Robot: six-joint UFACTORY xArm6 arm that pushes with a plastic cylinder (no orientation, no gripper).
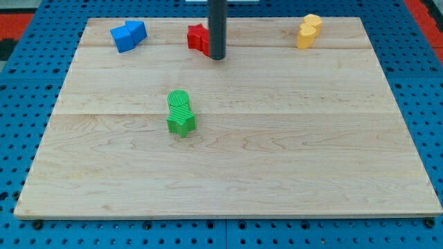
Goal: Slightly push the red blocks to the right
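A red block (198,37) lies near the view's top, left of centre; its shape is partly hidden by my rod. My tip (217,57) rests on the board right against the red block's right side, slightly below it. A blue block (128,34) of two joined pieces lies at the view's top left. A yellow rounded block (309,31) lies at the view's top right. A green block (180,112), a cylinder joined to a star-like base, lies left of centre.
The blocks sit on a light wooden board (277,152) with edges all round. A blue pegboard surface (21,138) surrounds the board.
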